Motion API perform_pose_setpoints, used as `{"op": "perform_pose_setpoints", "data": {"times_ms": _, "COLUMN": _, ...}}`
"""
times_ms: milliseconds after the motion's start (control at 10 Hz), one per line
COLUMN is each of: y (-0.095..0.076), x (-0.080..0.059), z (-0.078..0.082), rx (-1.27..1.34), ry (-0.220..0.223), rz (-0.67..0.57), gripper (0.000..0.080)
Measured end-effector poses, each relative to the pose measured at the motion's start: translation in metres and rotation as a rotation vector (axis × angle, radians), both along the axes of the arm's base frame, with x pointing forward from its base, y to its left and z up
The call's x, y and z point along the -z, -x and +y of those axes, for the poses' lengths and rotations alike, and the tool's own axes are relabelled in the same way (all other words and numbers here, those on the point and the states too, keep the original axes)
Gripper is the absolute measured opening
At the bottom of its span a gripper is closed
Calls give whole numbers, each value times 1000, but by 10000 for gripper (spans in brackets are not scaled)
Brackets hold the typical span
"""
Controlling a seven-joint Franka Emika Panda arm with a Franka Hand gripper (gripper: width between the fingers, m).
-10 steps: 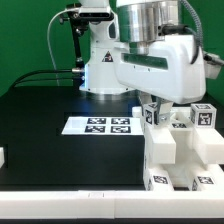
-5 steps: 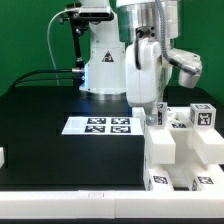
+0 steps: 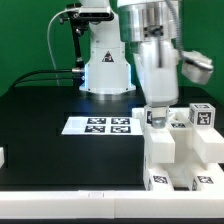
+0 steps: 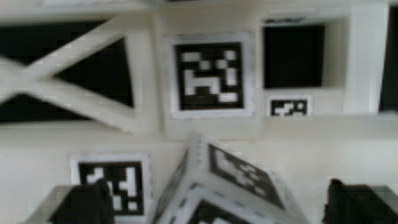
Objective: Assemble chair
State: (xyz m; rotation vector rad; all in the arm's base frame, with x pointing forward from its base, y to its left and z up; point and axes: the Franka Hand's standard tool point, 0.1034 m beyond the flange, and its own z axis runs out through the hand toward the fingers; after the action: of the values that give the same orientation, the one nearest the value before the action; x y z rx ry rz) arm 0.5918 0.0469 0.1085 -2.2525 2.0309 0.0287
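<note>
White plastic filled most of what I could see: the gripper (image 3: 157, 112) hung straight down over the chair (image 3: 182, 150), low against the top of the stacked pieces at the exterior view's right. In the wrist view the two dark fingertips (image 4: 84, 202) stood wide apart, one either side of a tagged piece (image 4: 222, 185) standing between them, and neither seemed to touch it. So the jaws were spread, nothing pinched as far as I could tell.

Outward from there: the chair parts sat bunched together near the table's front edge, blocky panels with small square tags on several faces, a cube-like tagged end (image 3: 203, 115) sticking up at the far right. Several pieces looked already joined into one block. The piece under the gripper looked set in place, though whether it was fully seated I couldn't say. What remained was hard to judge; a small white bit (image 3: 2, 156) showed at the exterior view's left edge, cut off, maybe another part.

The marker board (image 3: 98, 125) lay flat on the black table (image 3: 40, 110), well apart from the gripper.
</note>
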Motion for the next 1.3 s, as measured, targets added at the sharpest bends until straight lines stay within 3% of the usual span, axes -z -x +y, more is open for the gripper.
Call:
{"op": "perform_pose_setpoints", "data": {"times_ms": 100, "y": 0, "x": -1, "z": 1, "rx": -190, "ry": 8, "rz": -16, "gripper": 633}}
{"op": "perform_pose_setpoints", "data": {"times_ms": 700, "y": 1, "x": 0, "z": 1, "rx": -556, "ry": 30, "rz": -50, "gripper": 648}}
{"op": "perform_pose_setpoints", "data": {"times_ms": 1000, "y": 1, "x": 1, "z": 2, "rx": -467, "ry": 25, "rz": -40, "gripper": 258}}
{"op": "perform_pose_setpoints", "data": {"times_ms": 1300, "y": 0, "x": 1, "z": 2, "rx": -106, "ry": 4, "rz": -4, "gripper": 262}}
